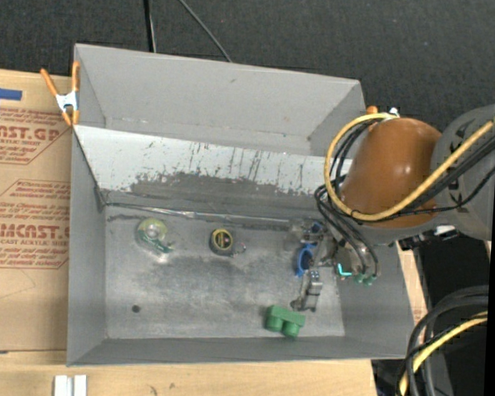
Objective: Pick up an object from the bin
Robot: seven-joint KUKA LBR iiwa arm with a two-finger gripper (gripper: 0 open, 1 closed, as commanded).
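My gripper hangs low over the right part of the bin floor, beneath the arm's orange dome. Its tip points at a small green block made of two joined rounded lumps, which lies near the bin's front wall just below and left of the tip. The two look close together, but I cannot tell whether they touch. A small blue piece shows by the gripper's upper body; I cannot tell whether it is loose or part of the gripper.
A round dark and brass-coloured ring-like thing lies mid-floor near the back. A clear, pale greenish roll-like thing lies to its left. The arm and its cables cover the bin's right side.
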